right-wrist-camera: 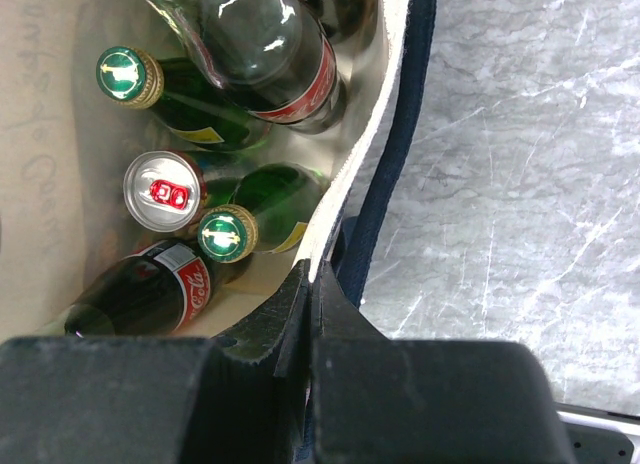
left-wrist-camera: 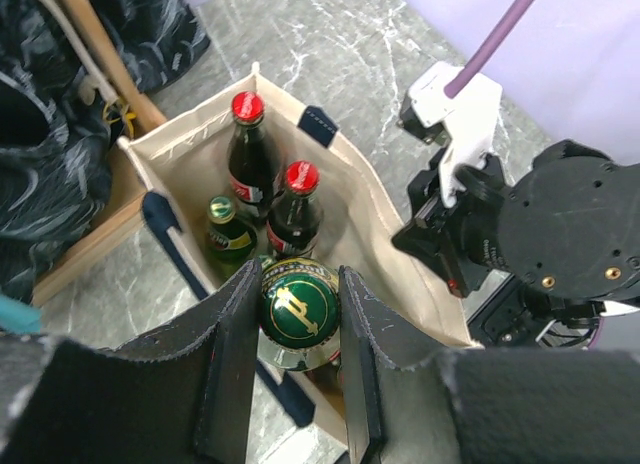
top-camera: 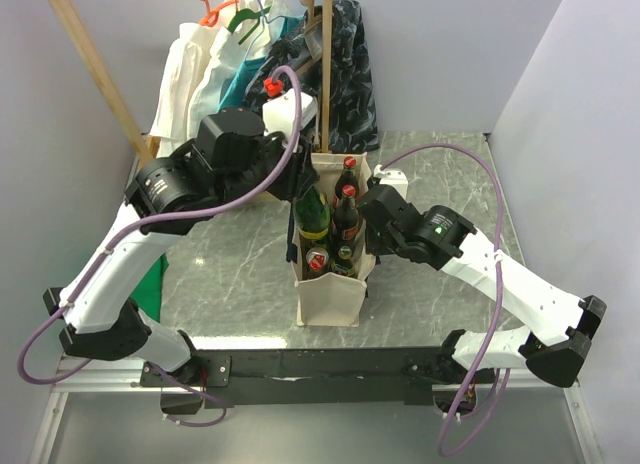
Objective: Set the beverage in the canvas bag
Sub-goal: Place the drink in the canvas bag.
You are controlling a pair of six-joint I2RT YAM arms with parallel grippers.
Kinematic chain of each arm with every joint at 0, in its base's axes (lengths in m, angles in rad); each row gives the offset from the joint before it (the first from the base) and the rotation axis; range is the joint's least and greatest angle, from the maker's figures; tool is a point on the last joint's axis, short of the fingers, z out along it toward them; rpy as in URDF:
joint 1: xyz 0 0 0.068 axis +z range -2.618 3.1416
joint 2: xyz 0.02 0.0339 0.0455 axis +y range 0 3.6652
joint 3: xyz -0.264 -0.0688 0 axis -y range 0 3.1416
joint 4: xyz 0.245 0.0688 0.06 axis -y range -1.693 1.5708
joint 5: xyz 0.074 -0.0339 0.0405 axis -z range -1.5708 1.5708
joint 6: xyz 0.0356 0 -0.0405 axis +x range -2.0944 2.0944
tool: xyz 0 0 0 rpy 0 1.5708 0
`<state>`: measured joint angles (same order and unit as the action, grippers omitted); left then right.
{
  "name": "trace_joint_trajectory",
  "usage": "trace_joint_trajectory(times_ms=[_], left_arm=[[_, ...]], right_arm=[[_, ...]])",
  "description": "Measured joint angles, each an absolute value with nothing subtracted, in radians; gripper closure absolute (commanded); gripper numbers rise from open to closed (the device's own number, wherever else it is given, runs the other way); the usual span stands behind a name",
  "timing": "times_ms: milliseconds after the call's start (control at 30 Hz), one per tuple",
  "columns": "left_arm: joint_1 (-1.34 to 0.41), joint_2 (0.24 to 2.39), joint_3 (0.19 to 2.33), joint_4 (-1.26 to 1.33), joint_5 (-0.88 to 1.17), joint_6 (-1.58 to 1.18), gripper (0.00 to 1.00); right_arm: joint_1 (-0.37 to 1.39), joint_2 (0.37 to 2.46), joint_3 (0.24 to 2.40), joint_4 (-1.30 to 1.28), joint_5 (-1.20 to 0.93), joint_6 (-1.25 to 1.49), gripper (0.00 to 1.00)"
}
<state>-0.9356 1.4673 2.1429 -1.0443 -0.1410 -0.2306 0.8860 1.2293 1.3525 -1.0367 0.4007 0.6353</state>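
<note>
Clamping beverage, left tool hangs over canvas bag

Grey-green marbled table carried everything. Canvas bag stood upright on it, about mid-width, nearer front edge than back. Wooden clothes rack stood at far left of tabletop, its base bar just beside bag's rear corner. Dark patterned fabric hung down to tabletop by rack foot

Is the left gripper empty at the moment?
No, the left gripper has a green-capped bottle clasped between its two fingers.
</note>
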Motion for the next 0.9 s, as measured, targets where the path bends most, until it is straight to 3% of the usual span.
trace_joint_trajectory(times_ms=[900], left_arm=[[-1.020, 1.504, 2.038, -0.983, -0.054, -0.234, 0.99]], right_arm=[[0.886, 1.227, 1.352, -1.034, 0.402, 0.636, 1.00]])
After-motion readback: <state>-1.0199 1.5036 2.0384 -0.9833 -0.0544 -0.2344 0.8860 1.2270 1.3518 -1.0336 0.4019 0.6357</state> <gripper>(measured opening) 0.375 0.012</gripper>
